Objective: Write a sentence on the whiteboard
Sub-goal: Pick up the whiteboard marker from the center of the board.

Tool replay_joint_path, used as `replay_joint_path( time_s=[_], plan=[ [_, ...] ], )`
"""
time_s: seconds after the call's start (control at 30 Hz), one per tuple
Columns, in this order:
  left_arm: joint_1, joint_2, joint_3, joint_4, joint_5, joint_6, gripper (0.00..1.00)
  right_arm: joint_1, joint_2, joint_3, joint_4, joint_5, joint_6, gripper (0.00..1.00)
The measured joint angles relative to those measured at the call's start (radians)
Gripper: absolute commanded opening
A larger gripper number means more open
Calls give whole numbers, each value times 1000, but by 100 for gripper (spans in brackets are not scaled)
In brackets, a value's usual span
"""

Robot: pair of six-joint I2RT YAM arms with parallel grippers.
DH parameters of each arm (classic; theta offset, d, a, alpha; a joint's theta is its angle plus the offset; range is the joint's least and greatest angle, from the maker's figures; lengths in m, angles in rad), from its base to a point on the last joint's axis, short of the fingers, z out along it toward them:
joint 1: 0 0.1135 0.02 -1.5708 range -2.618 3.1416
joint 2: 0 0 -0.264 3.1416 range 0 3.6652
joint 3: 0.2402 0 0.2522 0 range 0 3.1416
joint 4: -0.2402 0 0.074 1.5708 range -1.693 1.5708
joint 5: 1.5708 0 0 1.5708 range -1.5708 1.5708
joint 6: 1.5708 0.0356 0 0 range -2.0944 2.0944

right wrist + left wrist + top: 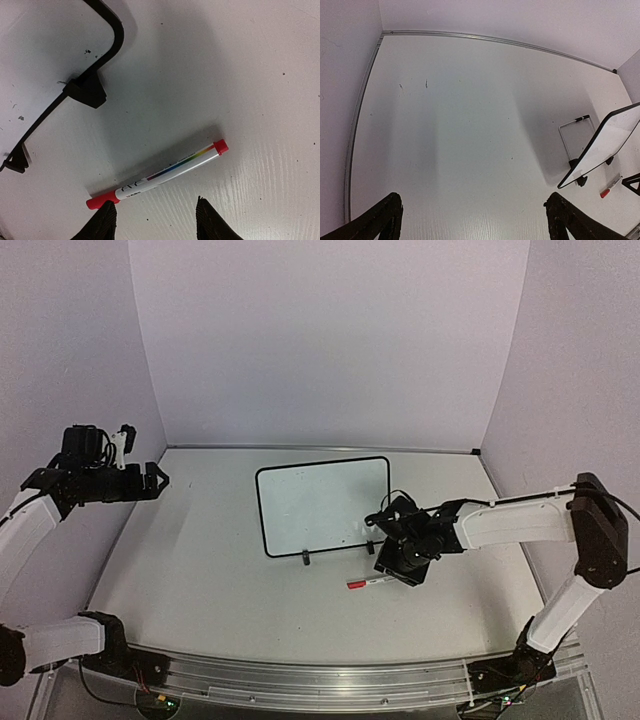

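Observation:
The whiteboard (322, 505) stands tilted on two black feet at mid table; its face looks blank and no sentence shows on it. The red-capped marker (368, 583) lies flat on the table just in front of the board's right foot. My right gripper (398, 568) hangs over the marker, open. In the right wrist view the marker (160, 175) lies just beyond my fingertips (102, 224), untouched, with the board's corner frame (118, 37) at upper left. My left gripper (155, 480) is raised at the far left, open and empty.
The left wrist view shows the bare table, the whiteboard (610, 142) edge-on at right, a thin wire stand (570, 137) behind it and the marker (611, 186). Purple walls enclose the table on three sides.

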Motion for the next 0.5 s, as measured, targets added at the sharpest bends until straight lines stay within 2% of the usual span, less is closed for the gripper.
replay_joint_path(
  time_s=[0.5],
  plan=[
    [0, -2, 0, 0, -1, 0, 100, 0, 92, 19, 8, 42, 39, 47]
  ],
)
